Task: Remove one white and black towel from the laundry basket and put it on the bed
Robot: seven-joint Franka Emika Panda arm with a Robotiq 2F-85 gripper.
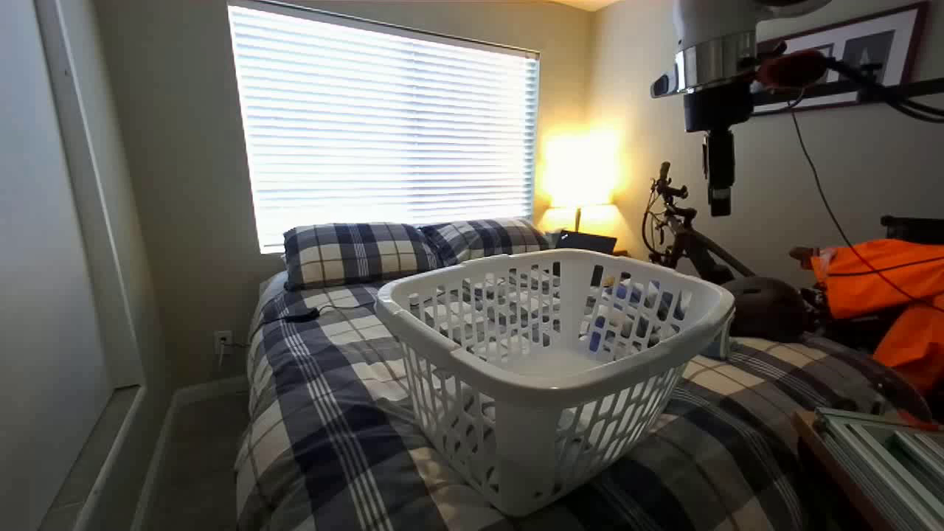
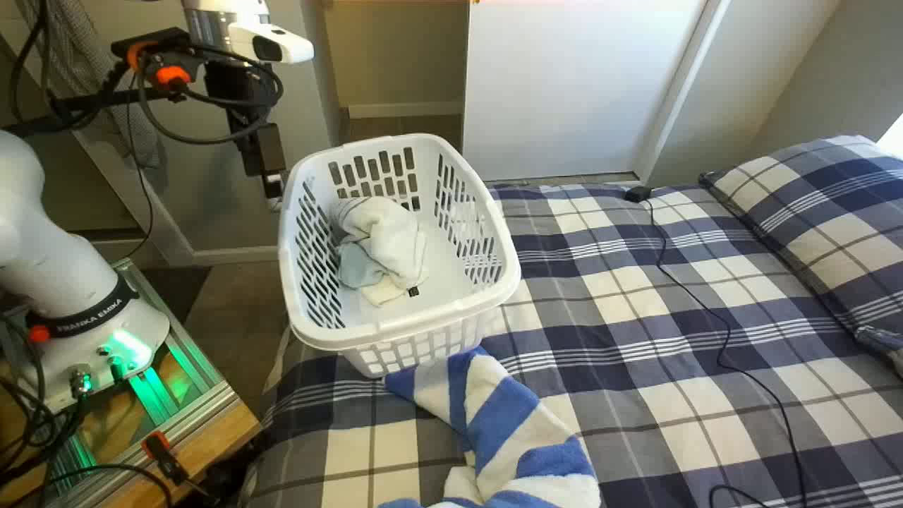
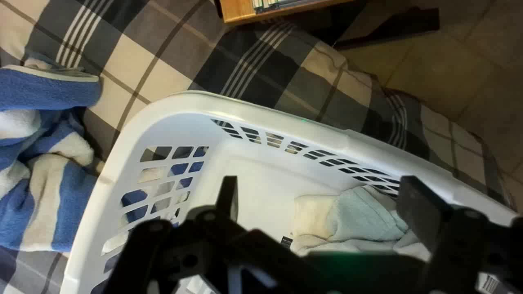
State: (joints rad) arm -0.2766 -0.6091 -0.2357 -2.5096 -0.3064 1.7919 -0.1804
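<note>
In an exterior view, the towel (image 2: pixel 389 236) is seen at four o'clock from the gripper (image 2: pixel 274 189), empty jaws spread wide.

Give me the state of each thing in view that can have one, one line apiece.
Fingers: open, gripping nothing
Bed: covered with plaid bedding
Laundry basket: upright on the bed, partly filled
Whitish towel: crumpled inside the basket
Pale blue cloth: bunched up against that towel
Blue-and-white striped towel: crumpled on the bed beside the basket
Lamp: lit
Window blinds: lowered
</note>
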